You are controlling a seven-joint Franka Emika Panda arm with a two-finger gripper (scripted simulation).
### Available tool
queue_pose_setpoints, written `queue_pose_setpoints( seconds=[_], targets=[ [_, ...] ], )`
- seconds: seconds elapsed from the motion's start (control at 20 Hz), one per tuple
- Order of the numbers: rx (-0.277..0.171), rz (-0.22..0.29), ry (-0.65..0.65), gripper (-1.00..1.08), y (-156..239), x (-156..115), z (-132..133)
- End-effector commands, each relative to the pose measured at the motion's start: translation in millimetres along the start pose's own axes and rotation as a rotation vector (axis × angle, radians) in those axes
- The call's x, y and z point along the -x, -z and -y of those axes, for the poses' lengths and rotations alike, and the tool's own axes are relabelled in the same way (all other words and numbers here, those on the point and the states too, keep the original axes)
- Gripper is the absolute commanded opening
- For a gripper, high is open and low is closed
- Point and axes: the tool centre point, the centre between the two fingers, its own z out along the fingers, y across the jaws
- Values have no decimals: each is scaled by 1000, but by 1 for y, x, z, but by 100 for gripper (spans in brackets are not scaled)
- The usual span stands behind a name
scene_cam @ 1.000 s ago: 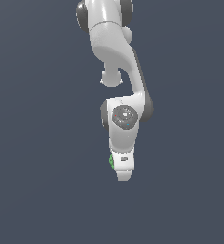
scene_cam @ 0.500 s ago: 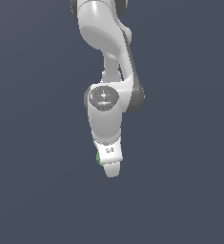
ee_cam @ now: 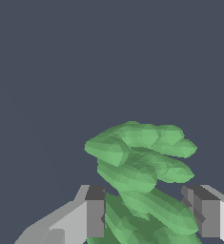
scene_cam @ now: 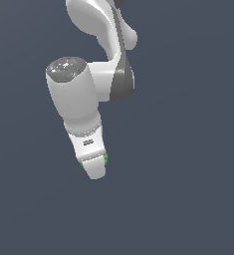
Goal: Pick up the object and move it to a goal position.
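Object (ee_cam: 142, 176): bright green cluster of faceted, bead-like lobes, matte, low-polygon surface. In the wrist view it shows as stacked elongated lumps in paler and darker green, the far bunch fanning out past the fingertips, the near bunch filling the space between them. In the exterior view only two small green slivers (scene_cam: 105, 159) show, one at each side of the claw's tip, at about 9 and 3 o'clock of it.

Claw (scene_cam: 94, 168): smooth white shell, blunt rounded end, with a small dark marking on its body. In the wrist view (ee_cam: 149, 217) the two fingers (ee_cam: 95, 212) appear as grey rectangular blocks with darker caps on light grey angled bases. They stand at a wide gap, closed against the object from both sides; the green lobes press up to each inner face. The object hangs in this grip with nothing beneath it.

Arm (scene_cam: 73, 97): glossy white segments with a dark grey band at one joint (scene_cam: 122, 79) and a grey round cap (scene_cam: 64, 68) on the wrist housing. It enters from 12 o'clock of the exterior view, bends toward the exterior view's left, then runs down to the claw, which points toward roughly 5 o'clock.

Surround: uniform slate-blue field, no edges or texture; whether it is a bench cannot be told.
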Motion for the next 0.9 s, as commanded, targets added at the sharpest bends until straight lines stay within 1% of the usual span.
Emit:
queue_pose_setpoints(
  seconds=[0.0, 0.45, 0.85],
  targets=[
    [14, -3, 36, -100, 19, 16, 0],
    [58, -15, 148, -100, 79, 68, -4],
    [80, -21, 208, -100, 111, 96, -9]
  ],
)
